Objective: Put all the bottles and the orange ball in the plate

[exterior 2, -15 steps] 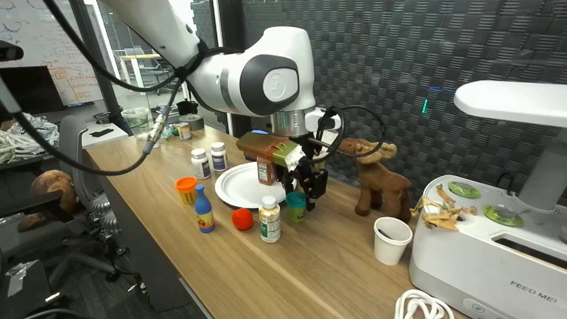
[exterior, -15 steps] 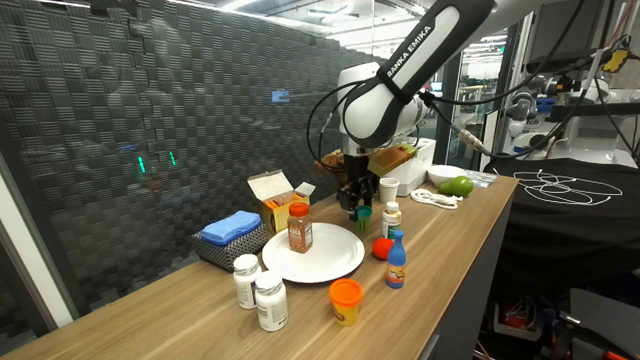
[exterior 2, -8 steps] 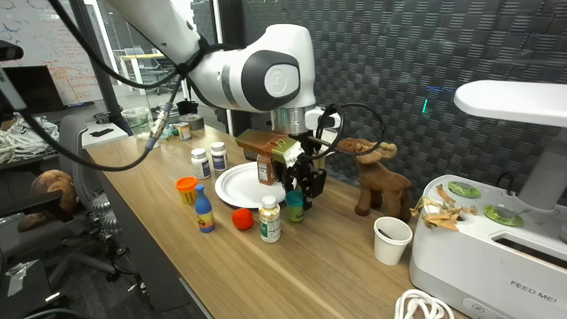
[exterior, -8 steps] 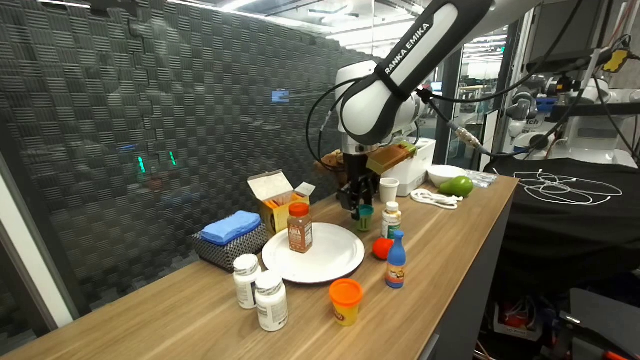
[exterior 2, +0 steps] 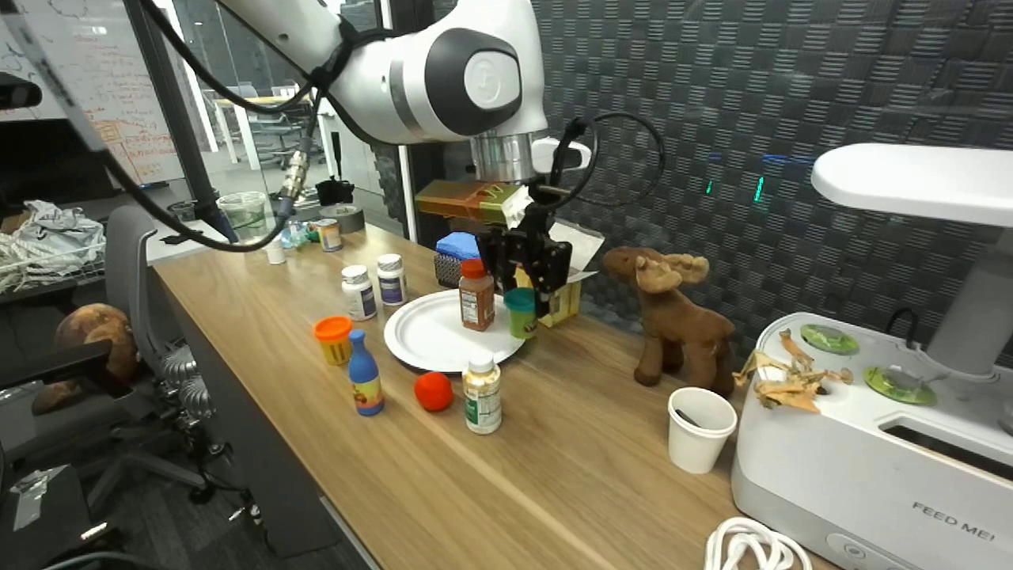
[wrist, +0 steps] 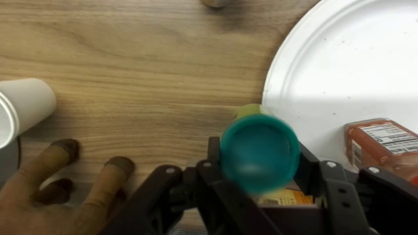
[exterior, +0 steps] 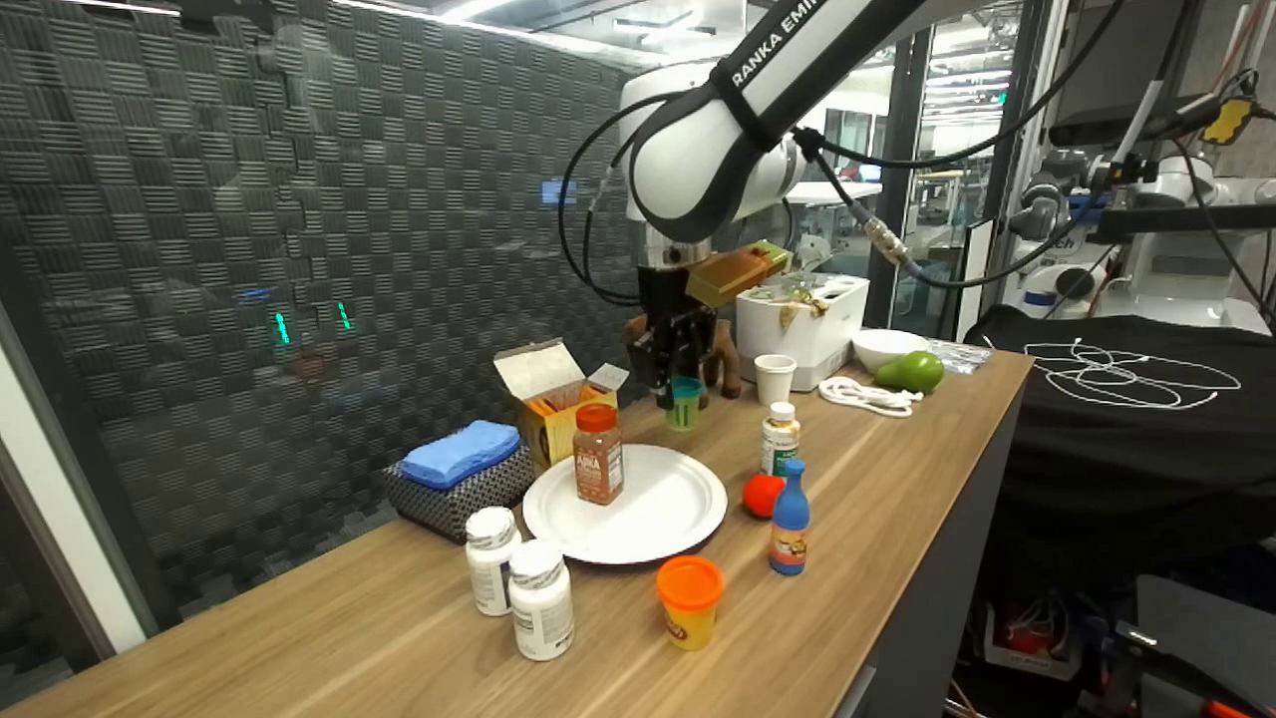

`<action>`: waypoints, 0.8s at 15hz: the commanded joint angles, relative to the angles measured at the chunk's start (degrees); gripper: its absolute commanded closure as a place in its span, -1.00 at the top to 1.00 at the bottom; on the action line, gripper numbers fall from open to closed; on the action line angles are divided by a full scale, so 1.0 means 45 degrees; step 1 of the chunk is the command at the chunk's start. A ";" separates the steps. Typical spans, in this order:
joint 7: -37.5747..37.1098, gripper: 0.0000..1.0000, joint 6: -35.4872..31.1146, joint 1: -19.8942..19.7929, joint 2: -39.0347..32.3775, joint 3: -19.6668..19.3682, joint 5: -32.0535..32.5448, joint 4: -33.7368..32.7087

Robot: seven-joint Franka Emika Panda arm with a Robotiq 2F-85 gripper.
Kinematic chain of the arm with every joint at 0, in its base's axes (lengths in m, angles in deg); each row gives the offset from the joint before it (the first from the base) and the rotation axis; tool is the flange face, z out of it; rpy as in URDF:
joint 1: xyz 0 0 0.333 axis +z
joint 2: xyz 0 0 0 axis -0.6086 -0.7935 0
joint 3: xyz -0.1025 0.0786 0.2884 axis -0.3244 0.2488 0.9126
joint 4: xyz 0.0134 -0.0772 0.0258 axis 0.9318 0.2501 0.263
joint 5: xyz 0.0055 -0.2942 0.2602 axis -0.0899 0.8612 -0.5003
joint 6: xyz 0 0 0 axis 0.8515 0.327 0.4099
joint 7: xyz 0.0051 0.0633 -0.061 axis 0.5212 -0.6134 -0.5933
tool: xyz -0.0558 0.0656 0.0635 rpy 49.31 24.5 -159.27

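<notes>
A dark wall [exterior: 299, 199] patterned in ridged squares stands at ten o'clock in an exterior view, two green streaks of light [exterior: 281, 327] showing on it at nine. Ceiling lights [exterior: 469, 12] shine at eleven, a tall glass pane [exterior: 962, 140] stands bright at two, and a black cloth [exterior: 1116, 469] drapes down at three. The grained wooden table [exterior: 618, 688] reaches through six o'clock. In an exterior view, a scribbled-on whiteboard [exterior 2: 95, 59] is at ten, a black screen [exterior 2: 47, 166] just below it, a grey chair [exterior 2: 128, 257] at nine and dark floor [exterior 2: 229, 518] at eight.
</notes>
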 commanded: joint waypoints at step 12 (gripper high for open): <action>0.5263 -0.44 -0.1321 -0.0344 -0.0275 0.1316 0.0303 0.0521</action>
